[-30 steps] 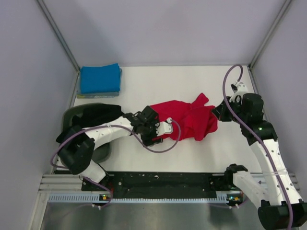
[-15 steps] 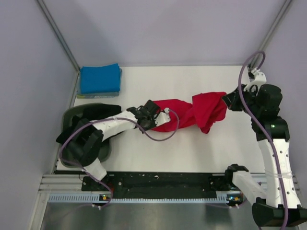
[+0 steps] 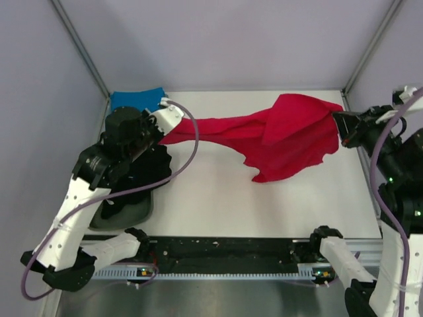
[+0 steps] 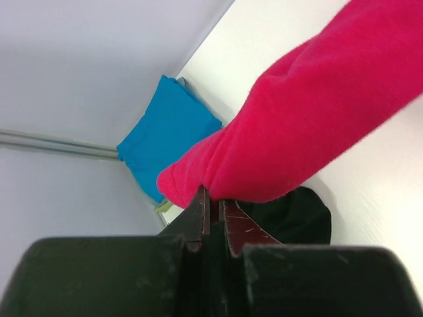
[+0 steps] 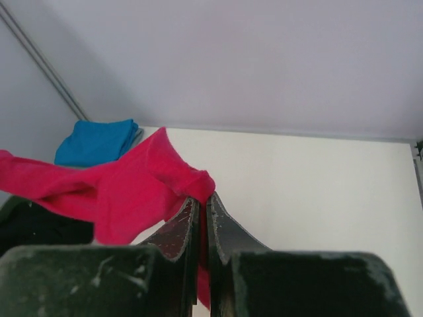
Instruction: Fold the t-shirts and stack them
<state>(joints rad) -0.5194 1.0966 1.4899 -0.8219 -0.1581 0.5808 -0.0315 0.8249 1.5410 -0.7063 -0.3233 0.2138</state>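
The red t-shirt point(image 3: 277, 135) hangs stretched in the air between both arms, its wide part drooping toward the right. My left gripper point(image 3: 162, 134) is shut on its left end, near the back left corner; the wrist view shows red cloth point(image 4: 291, 125) pinched at the fingertips point(image 4: 215, 198). My right gripper point(image 3: 342, 129) is shut on the right end, red cloth point(image 5: 125, 188) bunched at its tips point(image 5: 203, 198). A folded blue t-shirt point(image 3: 135, 100) lies in the back left corner, partly hidden by the left arm. A black t-shirt point(image 3: 147, 165) sits in the tub.
The dark grey-green tub point(image 3: 125, 208) stands at the left edge under the left arm. Grey walls close the table on the left, back and right. The white table top point(image 3: 218, 191) lies below the hanging shirt.
Both arms pulled apart and rose: the left went back-left, the right went far right. The bunched red shirt has been lifted off the table and stretched out. The left gripper closed on it.
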